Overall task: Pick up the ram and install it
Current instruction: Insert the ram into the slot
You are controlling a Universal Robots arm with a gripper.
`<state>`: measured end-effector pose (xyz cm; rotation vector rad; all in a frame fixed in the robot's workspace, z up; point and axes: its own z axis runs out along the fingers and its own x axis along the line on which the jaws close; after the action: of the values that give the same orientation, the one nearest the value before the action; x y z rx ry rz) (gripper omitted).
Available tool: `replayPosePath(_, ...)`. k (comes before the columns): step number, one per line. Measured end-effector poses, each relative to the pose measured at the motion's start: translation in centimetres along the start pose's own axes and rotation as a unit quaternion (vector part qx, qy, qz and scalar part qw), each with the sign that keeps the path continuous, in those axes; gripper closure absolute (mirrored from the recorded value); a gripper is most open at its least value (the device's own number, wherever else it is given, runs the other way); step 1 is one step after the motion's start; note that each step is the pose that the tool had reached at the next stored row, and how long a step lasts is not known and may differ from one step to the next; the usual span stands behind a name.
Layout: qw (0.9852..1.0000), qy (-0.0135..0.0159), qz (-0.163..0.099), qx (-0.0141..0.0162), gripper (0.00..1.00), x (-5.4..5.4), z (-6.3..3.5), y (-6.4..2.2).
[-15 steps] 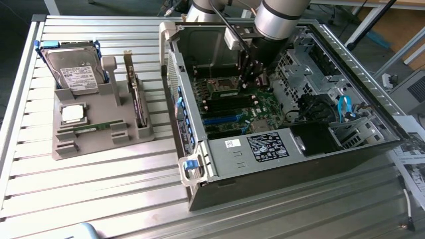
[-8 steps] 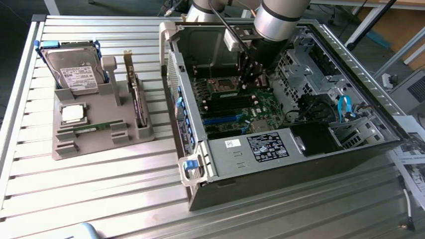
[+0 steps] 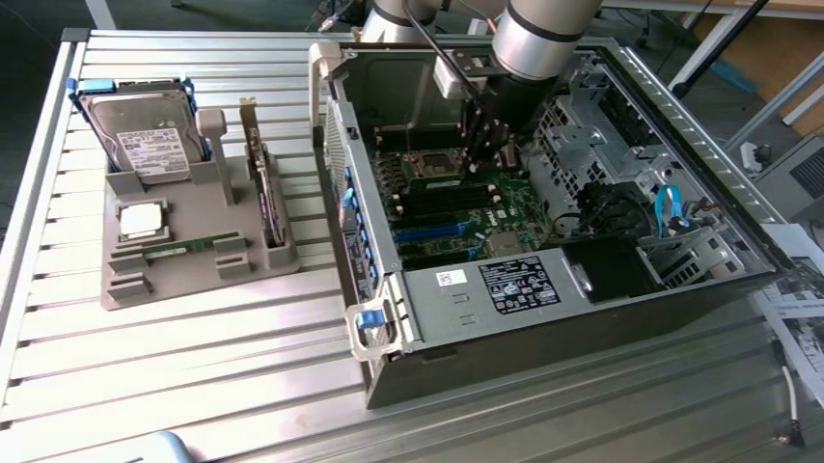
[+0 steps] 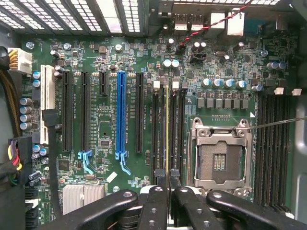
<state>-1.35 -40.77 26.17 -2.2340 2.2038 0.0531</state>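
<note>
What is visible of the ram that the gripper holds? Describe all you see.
The ram is seen edge-on: a thin yellow-green strip, lined up along the black memory slots beside the empty processor socket on the motherboard. The gripper is shut on it, one finger on each flat side. Whether it is seated, I cannot tell.

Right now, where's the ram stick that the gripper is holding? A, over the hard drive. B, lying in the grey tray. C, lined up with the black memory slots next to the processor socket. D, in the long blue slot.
C: the ram runs edge-on out from the gripper, along the black memory slots and just beside the processor socket.
</note>
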Motion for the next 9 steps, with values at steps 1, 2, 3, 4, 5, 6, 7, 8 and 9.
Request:
replayPosePath(1, 1.0000, 0.0000, 0.000, 0.0000, 0.88, 0.00, 0.00, 0.00)
replayPosePath(2, 1.0000, 0.0000, 0.000, 0.0000, 0.88, 0.00, 0.00, 0.00)
replayPosePath(3, 1.0000, 0.0000, 0.000, 0.0000, 0.88, 0.00, 0.00, 0.00)
replayPosePath(4, 1.0000, 0.0000, 0.001, 0.0000, 0.88, 0.00, 0.00, 0.00)
replayPosePath(5, 1.0000, -0.0001, 0.002, 0.0001, 0.88, 0.00, 0.00, 0.00)
replayPosePath(6, 1.0000, -0.0001, 0.004, 0.0001, 0.88, 0.00, 0.00, 0.00)
replayPosePath(7, 1.0000, -0.0001, 0.005, 0.0001, 0.88, 0.00, 0.01, 0.00)
replayPosePath(8, 1.0000, -0.0001, 0.006, 0.0002, 0.88, 0.00, 0.00, 0.00)
replayPosePath(9, 1.0000, -0.0002, 0.006, 0.0002, 0.88, 0.00, 0.01, 0.00)
